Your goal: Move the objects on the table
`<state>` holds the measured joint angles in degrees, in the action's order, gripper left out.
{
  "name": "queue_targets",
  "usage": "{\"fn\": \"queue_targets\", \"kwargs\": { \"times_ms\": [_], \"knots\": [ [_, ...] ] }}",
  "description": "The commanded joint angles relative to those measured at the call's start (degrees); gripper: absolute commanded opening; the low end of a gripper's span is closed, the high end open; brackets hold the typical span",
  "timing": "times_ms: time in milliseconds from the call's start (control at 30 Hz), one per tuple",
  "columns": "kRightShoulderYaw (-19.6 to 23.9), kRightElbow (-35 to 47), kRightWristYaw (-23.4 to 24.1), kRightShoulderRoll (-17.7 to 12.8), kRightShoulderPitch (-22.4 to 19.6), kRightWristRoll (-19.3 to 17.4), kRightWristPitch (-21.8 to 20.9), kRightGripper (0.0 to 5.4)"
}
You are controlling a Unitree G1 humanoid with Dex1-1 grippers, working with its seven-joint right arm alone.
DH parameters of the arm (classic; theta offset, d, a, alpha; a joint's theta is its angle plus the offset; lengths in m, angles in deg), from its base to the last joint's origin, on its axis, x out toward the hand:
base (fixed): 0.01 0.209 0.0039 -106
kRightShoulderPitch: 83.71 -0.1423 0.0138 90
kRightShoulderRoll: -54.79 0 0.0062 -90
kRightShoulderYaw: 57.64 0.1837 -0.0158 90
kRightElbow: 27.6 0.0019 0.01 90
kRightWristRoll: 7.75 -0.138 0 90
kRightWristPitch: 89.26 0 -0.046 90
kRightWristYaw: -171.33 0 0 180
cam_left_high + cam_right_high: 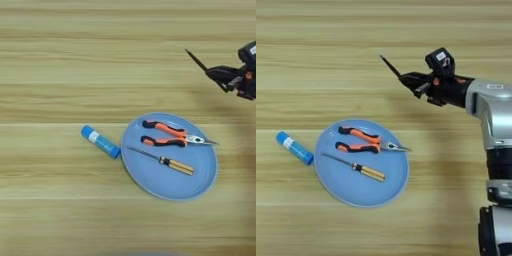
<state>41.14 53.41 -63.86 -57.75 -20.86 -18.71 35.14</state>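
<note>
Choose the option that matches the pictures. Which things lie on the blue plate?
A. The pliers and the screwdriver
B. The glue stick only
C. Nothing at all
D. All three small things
A: the pliers and the screwdriver both lie on the blue plate, while the glue stick lies on the table just off the plate's left rim.

My tabletop is striped, matt wood. The plate looks smooth. My forearm is silver metal; the pliers have bare metal jaws.
</note>
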Motion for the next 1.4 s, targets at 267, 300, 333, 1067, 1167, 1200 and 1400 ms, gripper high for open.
{"fn": "queue_targets", "kwargs": {
  "times_ms": [267,300,333,1067,1167,1200,1400],
  "knots": [
    [1.47,16.20,-1.04,-4.96,3.11,-4.00,1.13,0.31],
    [1.32,17.00,-1.23,-5.09,3.73,-4.08,1.04,0.31],
    [1.15,17.63,-1.42,-5.21,4.26,-4.15,0.92,0.31],
    [-7.68,20.70,-6.32,-4.94,12.71,-4.69,1.56,0.31],
    [-8.85,19.31,-6.80,-4.73,12.76,-4.54,1.56,0.31],
    [-9.18,18.89,-6.91,-4.69,12.78,-4.49,1.53,0.31],
    [-11.25,17.04,-7.40,-4.54,13.00,-4.11,1.27,0.31]
  ]
}}
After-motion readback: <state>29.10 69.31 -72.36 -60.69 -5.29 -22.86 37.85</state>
